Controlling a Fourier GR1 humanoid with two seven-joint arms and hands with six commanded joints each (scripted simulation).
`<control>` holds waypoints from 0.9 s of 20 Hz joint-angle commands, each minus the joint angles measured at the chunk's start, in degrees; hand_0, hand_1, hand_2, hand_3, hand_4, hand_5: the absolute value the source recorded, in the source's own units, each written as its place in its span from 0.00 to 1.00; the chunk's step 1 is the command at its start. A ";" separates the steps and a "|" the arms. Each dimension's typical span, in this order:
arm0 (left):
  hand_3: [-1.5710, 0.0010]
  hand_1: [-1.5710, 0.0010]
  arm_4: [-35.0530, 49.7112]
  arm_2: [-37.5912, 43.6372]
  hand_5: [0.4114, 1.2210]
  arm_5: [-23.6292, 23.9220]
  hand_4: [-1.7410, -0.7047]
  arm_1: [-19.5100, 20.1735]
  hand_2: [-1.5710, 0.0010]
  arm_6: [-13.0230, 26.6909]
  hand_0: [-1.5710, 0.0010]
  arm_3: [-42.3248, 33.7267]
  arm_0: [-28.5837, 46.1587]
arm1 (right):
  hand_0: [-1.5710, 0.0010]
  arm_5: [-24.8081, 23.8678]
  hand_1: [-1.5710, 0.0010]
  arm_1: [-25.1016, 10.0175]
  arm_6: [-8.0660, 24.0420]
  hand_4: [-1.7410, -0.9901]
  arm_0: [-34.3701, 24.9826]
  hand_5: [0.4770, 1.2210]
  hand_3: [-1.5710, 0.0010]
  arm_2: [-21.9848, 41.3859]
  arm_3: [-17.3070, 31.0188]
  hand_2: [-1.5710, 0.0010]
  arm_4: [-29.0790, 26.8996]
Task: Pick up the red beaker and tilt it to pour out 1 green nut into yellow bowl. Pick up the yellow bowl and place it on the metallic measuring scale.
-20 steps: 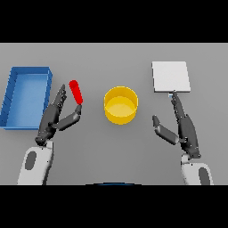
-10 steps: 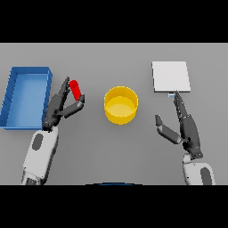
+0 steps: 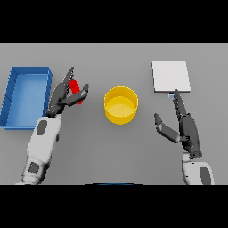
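The red beaker (image 3: 76,91) is small, slim and upright, well left of the round yellow bowl (image 3: 120,105), which sits upright mid-bench. The square, pale metallic measuring scale (image 3: 171,76) lies flat, far right.

Plain grey counter (image 3: 111,156), flat, matte. Directly on it: open blue rectangular plastic bin (image 3: 13,95) at far left; round yellow bowl (image 3: 120,104) approx. centre, upright; flat square white-grey metallic scale (image 3: 171,76) at upper right, well apart from bowl. Small red cylindrical beaker (image 3: 76,90) sits btw. bin & bowl, upright; can't tell if it touches the counter.
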 commanded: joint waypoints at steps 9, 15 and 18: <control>0.55 0.55 0.41 2.52 0.66 4.09 0.29 -2.91 0.54 -4.46 0.57 7.42 -4.35 | 1.00 -0.28 1.00 -0.35 0.24 0.61 -0.03 0.28 1.00 -0.19 -0.60 1.00 0.26; 0.14 0.15 -1.83 2.35 0.89 7.42 0.23 -3.34 0.14 -7.54 0.15 9.28 -4.95 | 1.00 -0.22 1.00 0.14 -0.34 0.59 -0.66 0.27 1.00 -0.09 1.00 1.00 0.30; 0.07 0.07 0.02 2.27 0.87 7.29 0.12 -3.34 0.07 -9.63 0.08 8.86 -5.51 | 1.00 0.06 1.00 -0.27 -1.02 0.60 -1.25 0.27 1.00 -0.15 1.15 1.00 0.32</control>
